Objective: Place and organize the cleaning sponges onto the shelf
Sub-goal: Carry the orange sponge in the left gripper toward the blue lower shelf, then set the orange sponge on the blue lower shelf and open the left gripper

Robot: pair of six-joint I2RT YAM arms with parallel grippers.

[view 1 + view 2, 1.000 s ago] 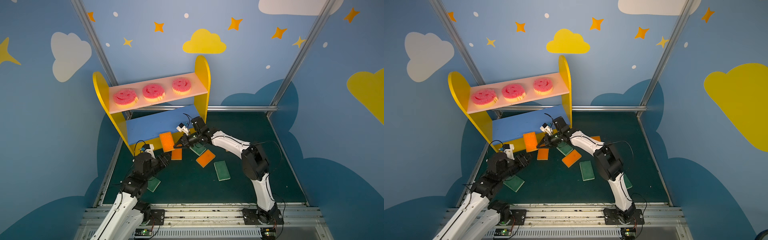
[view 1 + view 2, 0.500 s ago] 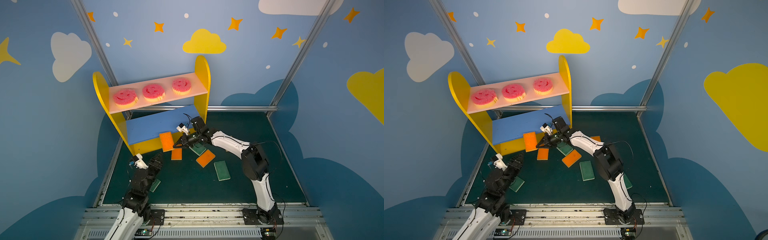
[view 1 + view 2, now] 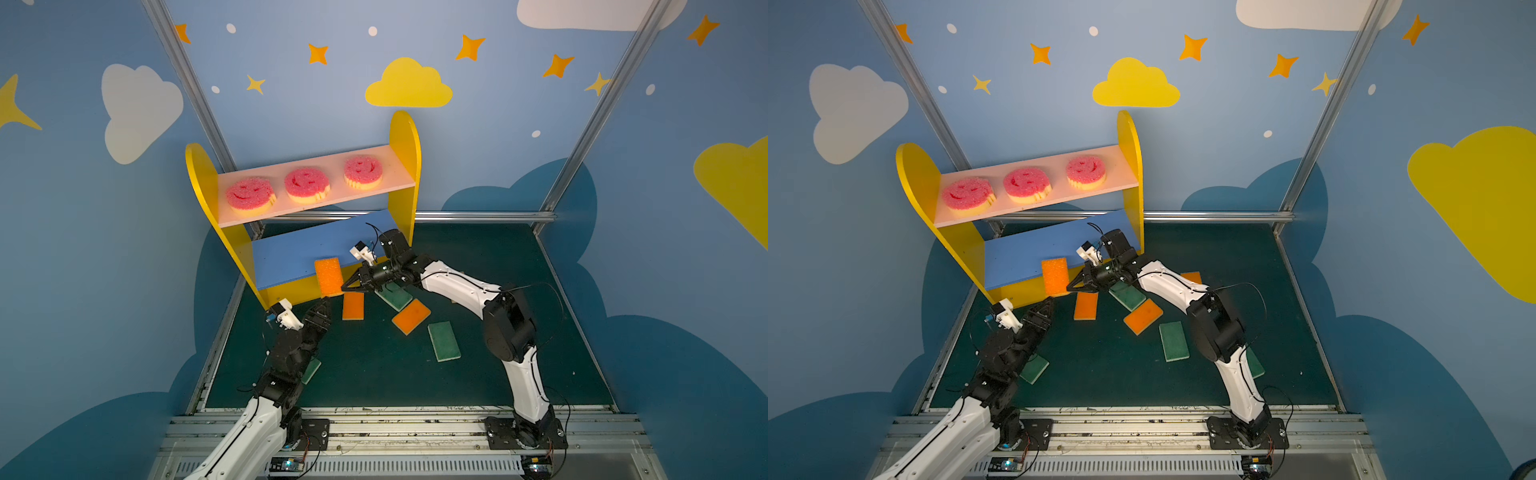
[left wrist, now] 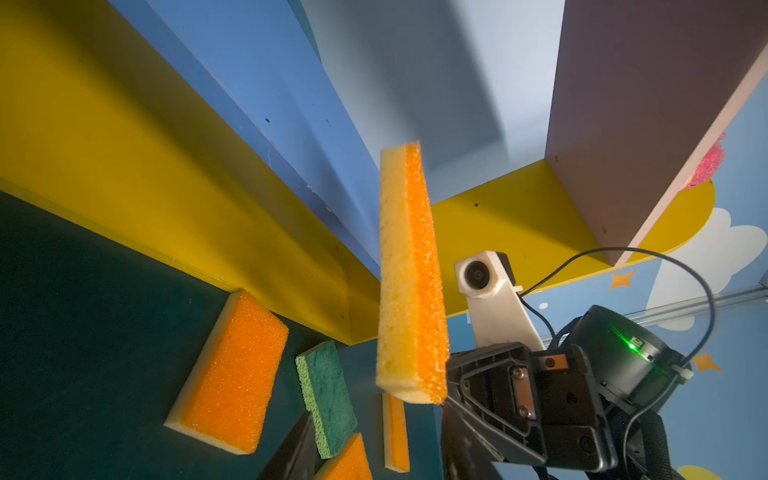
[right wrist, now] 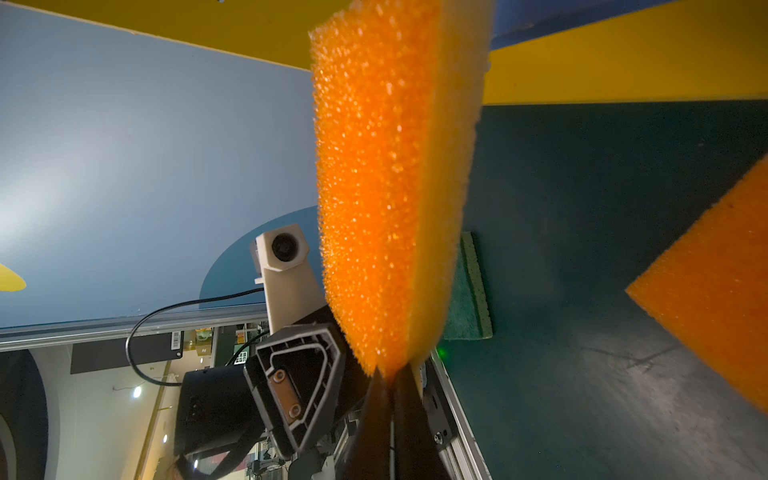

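The shelf [image 3: 199, 174] stands centre-left in both top views. Three smiley sponges [image 3: 306, 188] fill its pink board [image 3: 401, 176], so the rectangles [image 3: 444, 340], I reckon, belong on the blue board [image 3: 286, 255]. My right gripper [image 3: 345, 287] is clenched on one orange sponge [image 3: 328, 276] by its corner, holding it upright in front of that board for my left gripper to take. My left gripper [image 3: 321, 309] hovers below, part-open, empty.

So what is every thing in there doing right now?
right end effector: shut on the held orange sponge
held orange sponge: upright, in the air before the blue board
left end effector: partly open, empty
pink smiley sponges: three, flat on the pink board
blue board: no sponge seen on it
loose orange sponges: flat on the mat
green sponges: flat on the mat
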